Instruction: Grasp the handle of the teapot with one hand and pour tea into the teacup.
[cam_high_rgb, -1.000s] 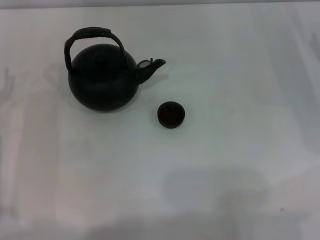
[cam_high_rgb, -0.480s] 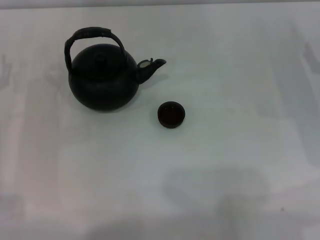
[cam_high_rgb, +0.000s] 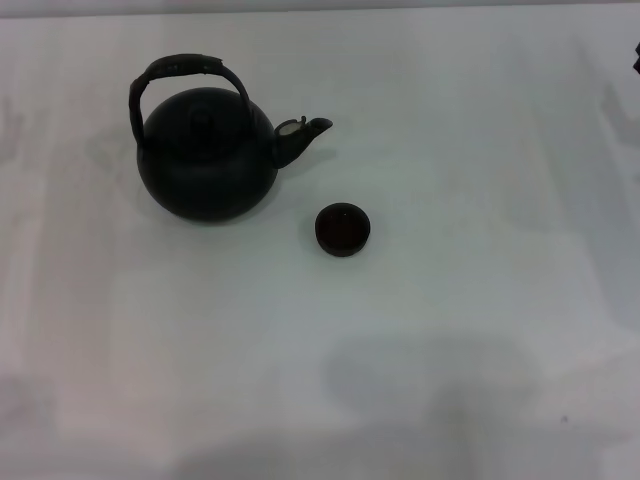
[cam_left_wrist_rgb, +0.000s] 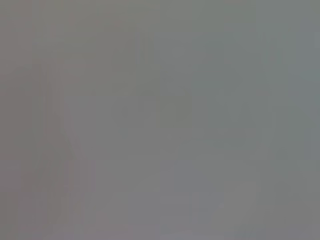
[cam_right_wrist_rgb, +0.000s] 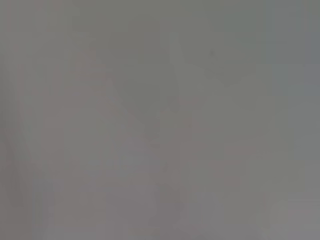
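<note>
The large round black teapot (cam_high_rgb: 205, 165) stands upright at the back left of the white table in the head view. Its arched handle (cam_high_rgb: 185, 66) rises over the lid knob (cam_high_rgb: 201, 117), and its short spout (cam_high_rgb: 300, 135) points right. The tiny dark teacup (cam_high_rgb: 342, 229) sits on the table just right of and nearer than the pot, below the spout and apart from it. A small dark tip at the far right edge (cam_high_rgb: 637, 56) looks like part of my right gripper, far from both. My left gripper is out of view. Both wrist views show only plain grey surface.
The white table (cam_high_rgb: 450, 330) spreads wide around the pot and cup. Faint shadows lie on it at the left and right edges and near the front.
The teapot and teacup have not moved. A small dark tip has come into view at the head view's right edge, and the faint shadows at both sides have shifted.
</note>
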